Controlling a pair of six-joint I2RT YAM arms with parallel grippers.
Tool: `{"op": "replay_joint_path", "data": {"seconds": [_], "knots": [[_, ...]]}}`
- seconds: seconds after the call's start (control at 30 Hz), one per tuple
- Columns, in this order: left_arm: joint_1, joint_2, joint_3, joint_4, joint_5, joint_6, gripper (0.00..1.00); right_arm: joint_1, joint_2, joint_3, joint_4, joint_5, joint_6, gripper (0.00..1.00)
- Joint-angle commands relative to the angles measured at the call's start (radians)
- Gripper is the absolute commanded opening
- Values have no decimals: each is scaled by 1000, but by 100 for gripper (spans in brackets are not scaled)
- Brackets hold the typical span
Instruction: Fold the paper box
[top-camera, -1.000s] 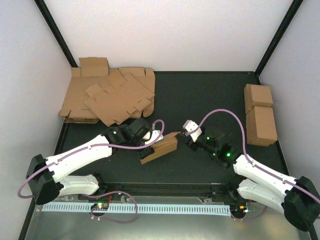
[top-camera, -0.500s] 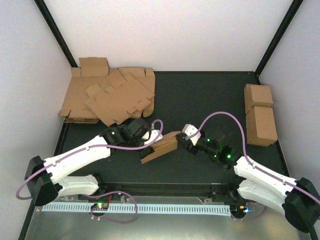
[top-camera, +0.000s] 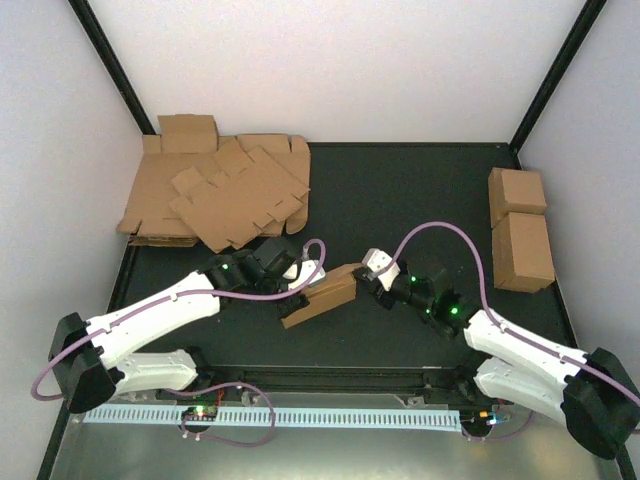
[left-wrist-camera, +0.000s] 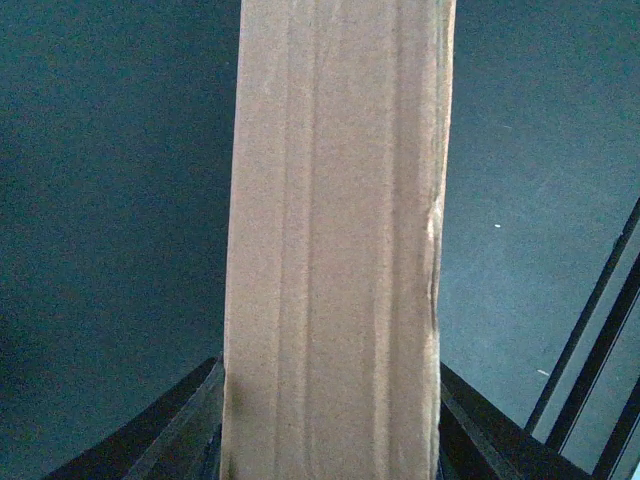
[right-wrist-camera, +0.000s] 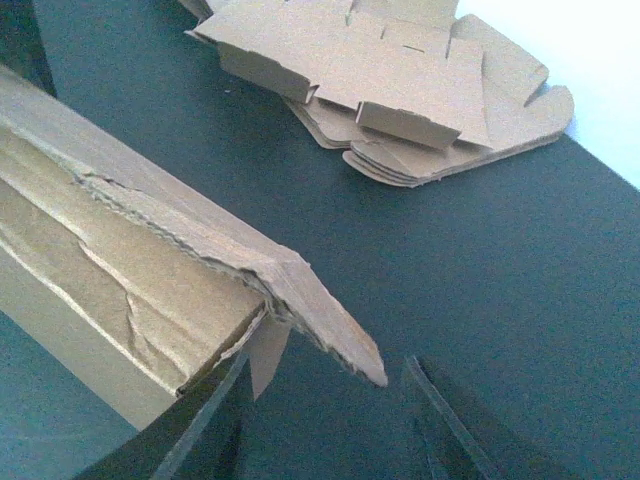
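**Now: paper box gripped by the left arm, right jaws parted at its flap**

At about 10 o'clock on the black table (top-camera: 400, 190), a heap of flat cardboard sheets (top-camera: 215, 195) lies against the left wall, its die-cut tabs overlapping.

The left arm reaches in from 7 o'clock. The left gripper (top-camera: 298, 285) meets the paper box (top-camera: 325, 293) at the box's lower-left end. In the left wrist view a long brown panel of the box (left-wrist-camera: 335, 250) runs straight up the middle. It fills the whole gap between the two dark fingers (left-wrist-camera: 185, 430), so the jaws are closed onto its sides, roughly half apart.

The box sits just short of the table's centre, toward 6 o'clock. Its long axis is tilted from 8 o'clock up to 2 o'clock.

The right gripper (top-camera: 362, 280) is at the box's upper-right end, on an arm coming in from 5 o'clock. The right wrist view shows that end with a torn corrugated edge and a pointed flap (right-wrist-camera: 325, 320) jutting out between the fingers. The jaws stand partly apart. The left finger (right-wrist-camera: 205, 425) is under the box's corner, while the other finger (right-wrist-camera: 440, 420) has bare table between it and the flap, so nothing is pinched.

At 3 o'clock, two closed cardboard cuboids (top-camera: 520, 225) stand one behind the other by the right wall, well apart from both arms.
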Motion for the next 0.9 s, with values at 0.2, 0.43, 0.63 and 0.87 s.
{"op": "replay_joint_path", "data": {"seconds": [0.2,0.43,0.63,0.87], "knots": [[-3,-4,6,20,25,20,49,-1,20,62,21,-51,-6,29],[-2,14,11,26,-2,17,48,-1,29,105,-82,-56,30,2],[-5,37,7,39,-5,-5,47,0,34,143,-146,-98,131,2],[-29,98,13,58,-27,-38,45,0,56,192,-253,-101,201,2]]}}
